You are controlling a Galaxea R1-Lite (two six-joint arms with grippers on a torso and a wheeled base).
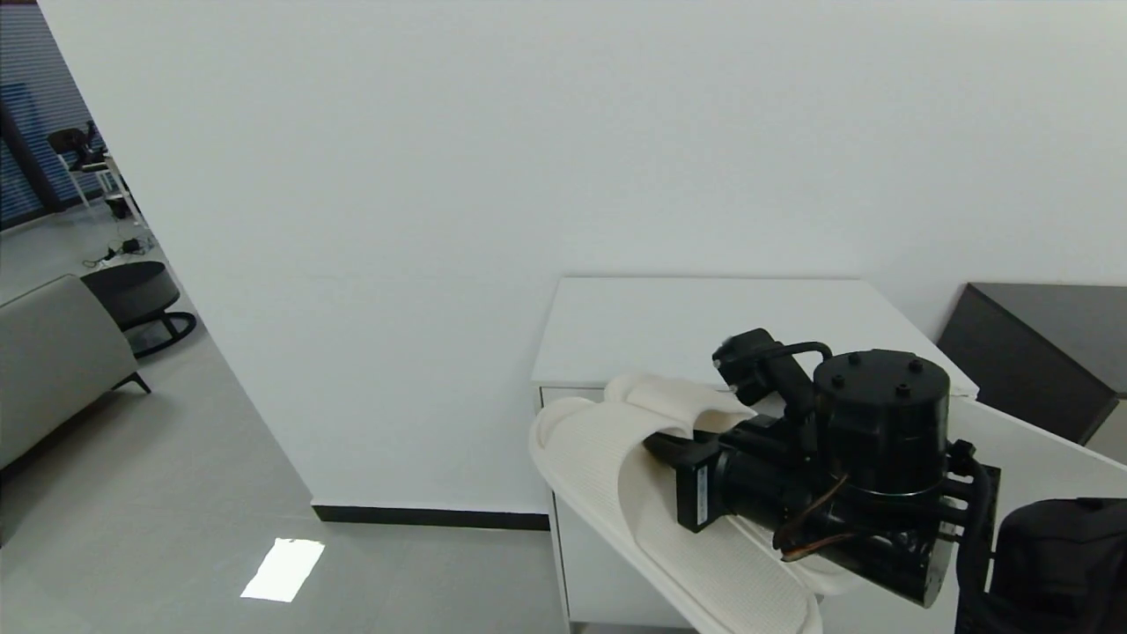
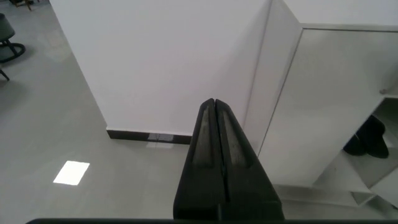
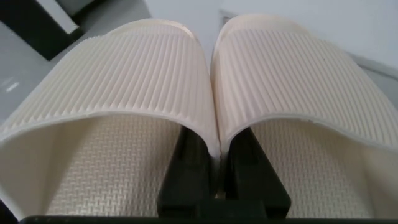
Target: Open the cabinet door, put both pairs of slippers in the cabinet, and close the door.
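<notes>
Wall: plain white wall [image 1: 528, 132], with a black baseboard [image 1: 431, 518] along its foot.
Floor: glossy grey floor [image 1: 176, 475], with a bright patch of light [image 1: 283, 570] near the baseboard.
Left: grey sofa [image 1: 48, 361], and a round black side table [image 1: 136, 295] just beyond it.
Right: dark grey unit [image 1: 1039, 352] against the wall.

A pair of cream ribbed foam slippers [image 1: 607, 475] hangs side by side in the air, inner edges pinched together by the right end effector [image 3: 217, 171], just before the white cabinet [image 1: 704, 326]. The cabinet's door [image 1: 1048, 458] stands open. A dark shape [image 2: 368, 140], too dim to identify, lies on an inner shelf.
</notes>
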